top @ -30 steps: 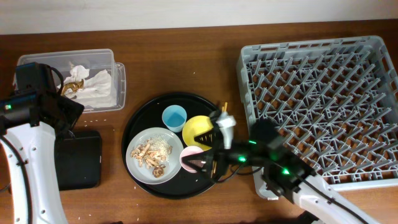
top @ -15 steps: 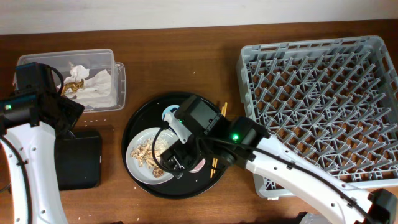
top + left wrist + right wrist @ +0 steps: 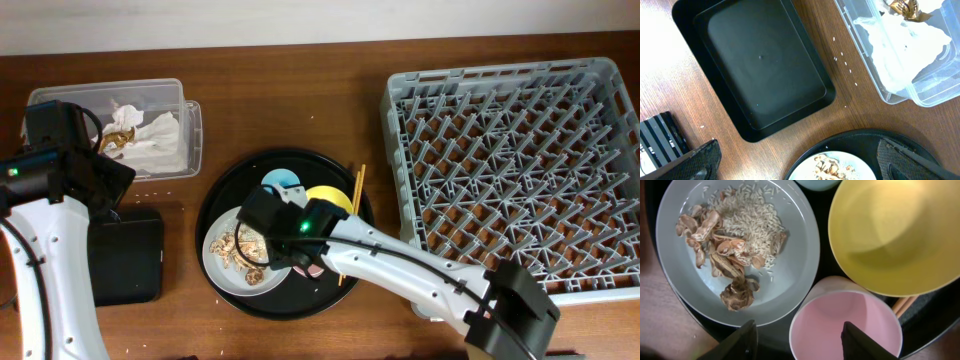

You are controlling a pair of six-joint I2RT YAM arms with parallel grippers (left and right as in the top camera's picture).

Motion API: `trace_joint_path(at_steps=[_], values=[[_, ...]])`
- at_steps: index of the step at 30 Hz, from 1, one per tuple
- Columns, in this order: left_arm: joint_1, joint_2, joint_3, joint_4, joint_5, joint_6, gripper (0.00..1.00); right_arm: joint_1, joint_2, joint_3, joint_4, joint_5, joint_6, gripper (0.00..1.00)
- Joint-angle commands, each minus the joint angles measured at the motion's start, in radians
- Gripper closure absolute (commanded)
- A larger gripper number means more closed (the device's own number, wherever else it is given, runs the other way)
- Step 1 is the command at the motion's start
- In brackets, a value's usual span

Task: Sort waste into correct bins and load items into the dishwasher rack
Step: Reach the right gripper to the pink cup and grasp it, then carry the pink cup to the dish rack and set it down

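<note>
The right claw (image 3: 800,339) has swung in over the pink cup (image 3: 845,330).

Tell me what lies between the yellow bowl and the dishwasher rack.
The wooden chopsticks, lying along the round black tray's right edge, then bare table. The overhead view shows it.

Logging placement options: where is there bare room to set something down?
Free: the shallow black tray, the dishwasher rack, and bare table between clear tub and rack. Crowded: the round black tray, with plate, pink cup, yellow bowl and the right tool over them.
</note>
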Motion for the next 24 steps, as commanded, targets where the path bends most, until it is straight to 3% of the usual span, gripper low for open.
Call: trace_joint_path(at_steps=[1,9,24], values=[[0.003,0.000,0.000,0.002,-0.007,0.005,0.01,0.041,0.042,0.015,-0.002,0.089,0.080,0.46],[0.003,0.000,0.000,0.002,-0.007,0.005,0.01,0.062,0.092,0.015,0.030,0.090,0.093,0.58],[0.003,0.000,0.000,0.002,-0.008,0.005,0.01,0.076,0.115,0.014,0.045,0.117,0.093,0.65]])
